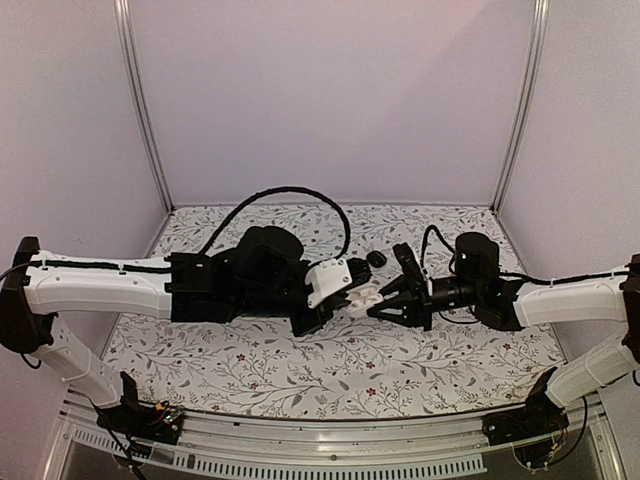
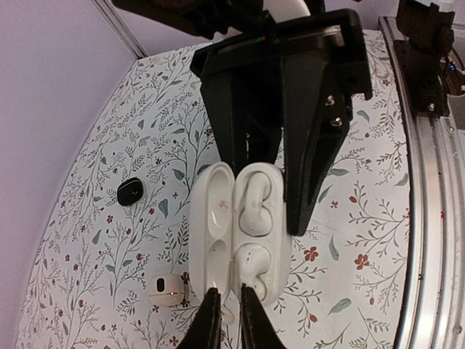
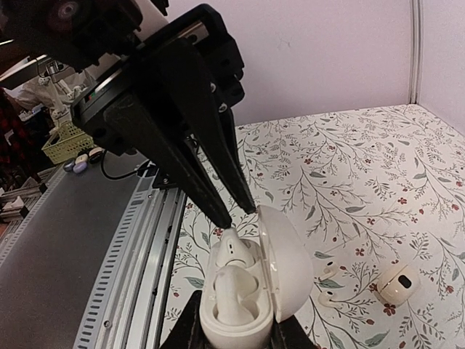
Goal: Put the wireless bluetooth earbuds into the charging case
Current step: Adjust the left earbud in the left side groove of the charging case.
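**A:** So, what's inside the charging case [image 2: 211,218]?

**B:** It's open, with the lid swung aside. Two white earbuds [image 2: 254,207] sit in the base. On the floral table [image 1: 250,370] lie a loose white earbud [image 3: 327,292], a small white case [image 3: 398,285] and a small black item [image 2: 129,192].

**A:** And the arms?

**B:** They meet mid-table. The right gripper [image 1: 385,300] is clamped on the case's base. The left gripper [image 3: 236,215] has its tips nearly together at one earbud, but I can't tell whether it's pinching it.
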### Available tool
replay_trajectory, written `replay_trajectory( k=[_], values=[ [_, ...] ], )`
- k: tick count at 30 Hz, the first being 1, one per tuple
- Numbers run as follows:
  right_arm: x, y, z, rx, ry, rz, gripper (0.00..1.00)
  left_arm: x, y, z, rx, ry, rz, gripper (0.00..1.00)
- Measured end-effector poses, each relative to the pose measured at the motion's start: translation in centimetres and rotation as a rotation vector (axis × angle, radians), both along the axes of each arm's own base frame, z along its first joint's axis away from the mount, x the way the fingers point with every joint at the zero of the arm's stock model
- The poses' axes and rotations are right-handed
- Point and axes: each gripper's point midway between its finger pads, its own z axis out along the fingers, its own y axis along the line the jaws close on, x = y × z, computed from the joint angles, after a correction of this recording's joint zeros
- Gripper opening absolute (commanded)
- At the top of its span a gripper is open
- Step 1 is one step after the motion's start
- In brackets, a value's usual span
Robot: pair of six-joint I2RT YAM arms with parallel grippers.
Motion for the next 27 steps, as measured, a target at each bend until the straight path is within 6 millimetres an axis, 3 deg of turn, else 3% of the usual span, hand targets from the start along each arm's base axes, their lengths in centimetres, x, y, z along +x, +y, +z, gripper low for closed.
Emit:
replay_trajectory(
  k=[11,18,27],
  values=[
    [0.0,0.0,0.0,0.000,-0.003,0.001,0.00,-0.8,0.2,2.0,-0.061,0.019,-0.044,0.10],
    [0.0,0.0,0.0,0.000,-0.003,0.000,0.00,-1.1,0.1,1.9,-0.065,0.034,-0.057,0.10],
    [0.1,0.1,0.4,0.006,-0.010,-0.001,0.00,-0.8,-0.2,0.3,-0.036,0.056,-0.038,0.11]
  ],
)
